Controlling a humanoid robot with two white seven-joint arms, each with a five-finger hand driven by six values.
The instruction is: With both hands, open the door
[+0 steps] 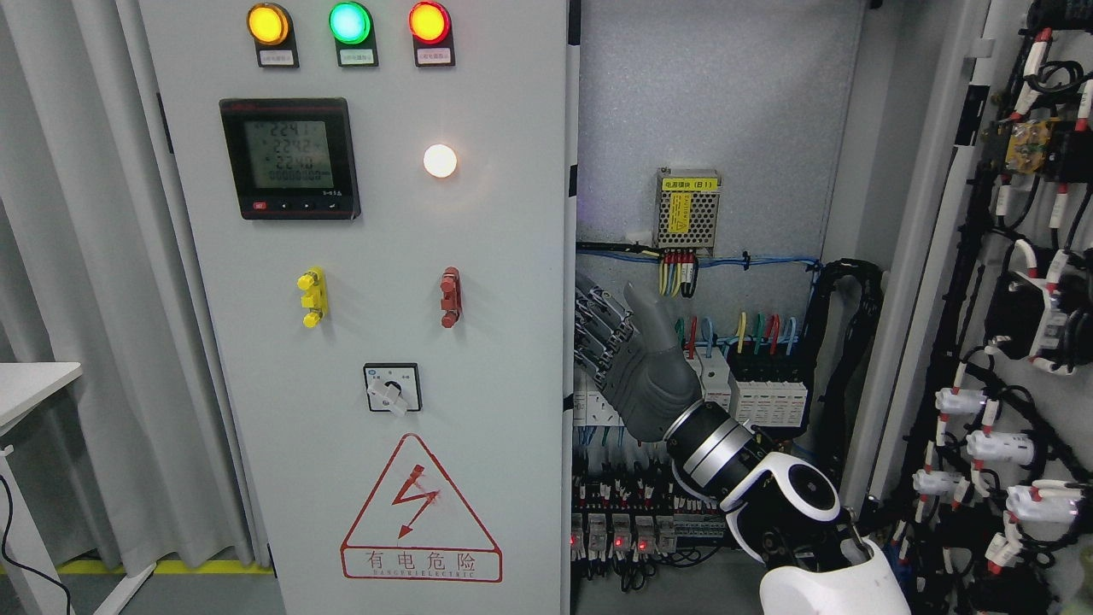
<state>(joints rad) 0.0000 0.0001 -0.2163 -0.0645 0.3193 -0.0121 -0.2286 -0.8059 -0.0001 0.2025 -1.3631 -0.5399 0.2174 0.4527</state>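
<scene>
The grey left door (376, 342) of the electrical cabinet stands closed, carrying four lamps, a meter and a rotary switch. The right door (1016, 325) is swung wide open at the picture's right, its wired inner side facing me. My right hand (610, 337) comes up from the lower right inside the open cabinet. Its fingers (593, 320) stretch left to the free edge (570, 325) of the left door, with the thumb raised apart. Whether the fingertips hook behind that edge is hidden. The left arm does not show.
Inside the cabinet are a power supply (687, 207), rows of breakers (764, 384) and terminal blocks (623, 512). Grey curtains (85, 299) hang at the left, with a white table corner (34, 384) in front of them.
</scene>
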